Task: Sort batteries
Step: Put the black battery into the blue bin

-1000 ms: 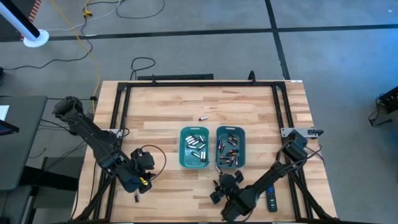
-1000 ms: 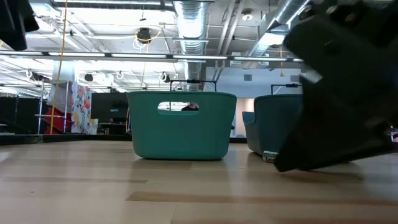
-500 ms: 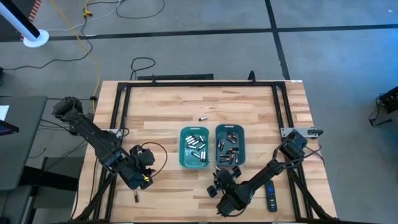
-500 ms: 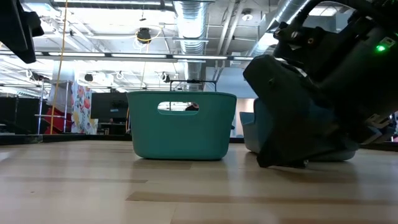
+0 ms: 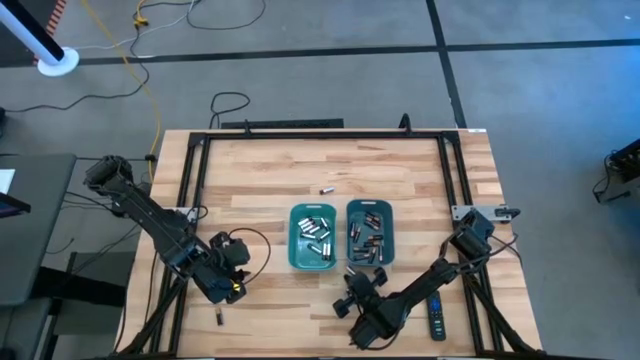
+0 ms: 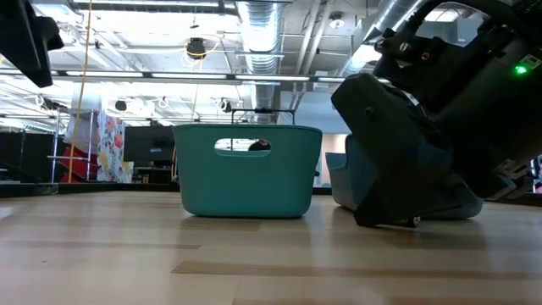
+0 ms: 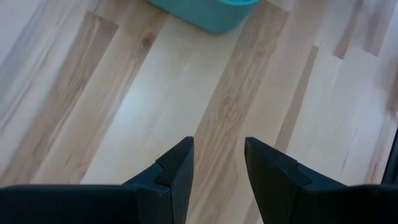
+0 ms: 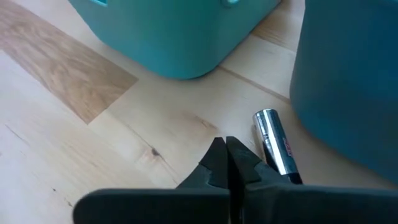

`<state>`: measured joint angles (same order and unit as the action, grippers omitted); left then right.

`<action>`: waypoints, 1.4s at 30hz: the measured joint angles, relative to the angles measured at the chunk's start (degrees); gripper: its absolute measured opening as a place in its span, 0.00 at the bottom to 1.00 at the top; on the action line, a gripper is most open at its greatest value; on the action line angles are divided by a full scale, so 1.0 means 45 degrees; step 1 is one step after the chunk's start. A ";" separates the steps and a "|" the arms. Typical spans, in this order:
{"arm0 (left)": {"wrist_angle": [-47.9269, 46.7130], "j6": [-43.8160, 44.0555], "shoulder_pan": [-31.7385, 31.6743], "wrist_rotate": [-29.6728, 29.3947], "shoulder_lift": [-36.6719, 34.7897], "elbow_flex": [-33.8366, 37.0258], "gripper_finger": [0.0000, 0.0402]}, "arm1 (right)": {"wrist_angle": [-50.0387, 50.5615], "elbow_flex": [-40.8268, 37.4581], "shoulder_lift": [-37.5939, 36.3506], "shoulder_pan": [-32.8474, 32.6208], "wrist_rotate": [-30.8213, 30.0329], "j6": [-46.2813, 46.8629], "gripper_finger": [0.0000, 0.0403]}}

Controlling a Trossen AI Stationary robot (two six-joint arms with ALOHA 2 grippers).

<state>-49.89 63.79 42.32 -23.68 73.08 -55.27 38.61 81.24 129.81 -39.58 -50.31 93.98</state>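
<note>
From above: most batteries (image 5: 318,232) already lying in the two teal bins — pale cells in the left bin (image 5: 313,237), darker copper-ended ones in the right bin (image 5: 370,235). Still out: one loose cell (image 5: 326,189) on bare table (image 5: 260,170) well beyond the bins, another small cell (image 5: 220,319) near the front edge, just in front of the left gripper (image 5: 232,272). Right gripper (image 5: 352,288) low at the front of the bins, tight to their walls. Plenty of open wood beyond the bins; far less near the front edge.

At table height: teal bin wall upright, right arm's dark bulk pressed close beside the second bin, little slack there.

Left wrist: fingers (image 7: 176,171) parted, nothing between them, only bare planks ahead and a bin corner farther off.

Right wrist: fingers (image 8: 219,163) closed tip to tip on nothing — a silvery battery (image 8: 274,146) lying on the wood just beside them, outside the grip, close under the bin wall. Judged: mostly sorted, a few strays left, this one apparently missed; cramped gap between bins for a retry.
</note>
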 joint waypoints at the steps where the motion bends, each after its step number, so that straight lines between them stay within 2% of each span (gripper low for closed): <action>1: 0.0009 -0.0038 0.0002 -0.0005 0.0000 0.0000 0.35 | 0.0108 0.0063 -0.0058 -0.0059 0.0005 0.0032 0.01; 7: 0.0128 -0.0470 0.0002 -0.0001 0.0000 0.0000 0.35 | 0.1463 0.0793 -0.0211 -0.0421 0.0626 0.0481 0.00; 15: 0.0131 -0.0555 0.0002 -0.0005 0.0000 0.0000 0.35 | 0.2008 0.1917 -0.0211 -0.0964 0.1107 0.0927 0.00; 20: 0.0097 -0.0875 0.0002 0.0001 0.0000 0.0000 0.35 | 0.3477 0.3027 -0.0216 -0.1227 0.1503 0.0934 0.00; 23: 0.0047 -0.1370 0.0002 0.0486 -0.0003 0.0000 0.35 | 0.4560 0.3700 -0.0221 -0.1394 0.1763 0.1344 0.00; 27: -0.0055 -0.3424 0.0015 0.1305 0.0005 0.0000 0.35 | 0.5789 0.4372 -0.0240 -0.1675 0.1862 0.2161 0.01; 35: -0.0137 -1.0671 0.0765 0.3629 0.0010 0.0000 0.35 | 0.6204 0.5007 -0.0255 -0.2279 0.2912 0.3528 0.01; 39: -0.0174 -1.2722 0.1783 0.3881 0.0125 0.0000 0.35 | 0.6174 0.5155 -0.0264 -0.2622 0.3007 0.4486 0.01; 42: -0.0115 -1.3484 0.2501 0.3796 0.0748 0.0010 0.35 | 0.6167 0.5170 -0.0264 -0.2846 0.3007 0.5316 0.01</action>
<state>-50.40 3.11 53.57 -6.60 76.44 -55.22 66.36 104.51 128.62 -52.39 -36.77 117.90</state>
